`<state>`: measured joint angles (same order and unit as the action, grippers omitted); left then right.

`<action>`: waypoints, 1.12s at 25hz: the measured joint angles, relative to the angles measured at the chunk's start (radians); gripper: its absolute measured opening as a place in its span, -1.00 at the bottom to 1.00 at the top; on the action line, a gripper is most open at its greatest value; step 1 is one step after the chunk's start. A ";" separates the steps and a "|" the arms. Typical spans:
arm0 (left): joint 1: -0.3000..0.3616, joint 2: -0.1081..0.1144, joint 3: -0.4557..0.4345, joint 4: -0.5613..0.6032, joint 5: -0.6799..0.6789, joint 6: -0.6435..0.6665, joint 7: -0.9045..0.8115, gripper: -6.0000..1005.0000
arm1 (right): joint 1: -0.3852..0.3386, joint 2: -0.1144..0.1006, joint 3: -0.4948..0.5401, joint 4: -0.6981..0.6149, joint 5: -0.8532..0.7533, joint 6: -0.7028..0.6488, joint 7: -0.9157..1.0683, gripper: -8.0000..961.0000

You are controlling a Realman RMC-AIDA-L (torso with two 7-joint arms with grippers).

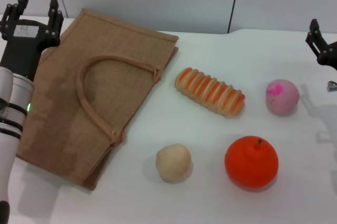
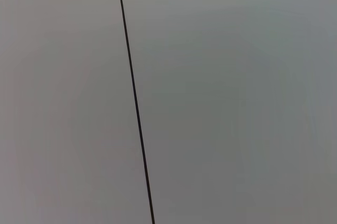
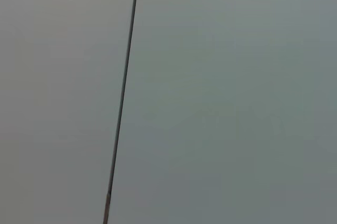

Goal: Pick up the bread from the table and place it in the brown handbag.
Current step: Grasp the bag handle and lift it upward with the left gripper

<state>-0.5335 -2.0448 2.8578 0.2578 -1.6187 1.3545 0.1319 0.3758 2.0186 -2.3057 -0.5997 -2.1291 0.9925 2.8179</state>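
The bread (image 1: 210, 91), a striped orange and cream loaf, lies on the white table (image 1: 210, 197) near the middle. The brown handbag (image 1: 95, 92) lies flat to its left, its looped handle on top and its mouth towards the bread. My left gripper (image 1: 37, 9) is raised at the far left, beside the bag's back corner, fingers apart and empty. My right gripper (image 1: 317, 38) shows only partly at the right edge, far from the bread. Both wrist views show only a grey wall with a dark seam.
A small beige ball (image 1: 173, 162) lies in front of the bread. An orange fruit (image 1: 251, 161) sits at the front right. A pink ball (image 1: 282, 96) lies right of the bread. A grey wall stands behind the table.
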 joint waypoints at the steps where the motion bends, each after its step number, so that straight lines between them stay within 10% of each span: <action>1: 0.000 0.000 0.000 0.000 0.000 0.000 0.000 0.20 | 0.000 0.000 0.000 0.000 0.000 0.000 0.000 0.83; 17: 0.001 0.010 0.002 0.018 0.020 -0.006 -0.122 0.16 | -0.003 0.000 -0.001 0.009 0.000 0.000 0.000 0.82; 28: -0.040 0.018 0.003 -0.322 0.324 -0.045 -0.909 0.13 | -0.003 0.002 -0.001 0.012 0.000 0.000 0.000 0.82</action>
<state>-0.5731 -2.0266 2.8609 -0.0642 -1.2948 1.3092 -0.7767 0.3726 2.0202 -2.3070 -0.5874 -2.1291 0.9926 2.8178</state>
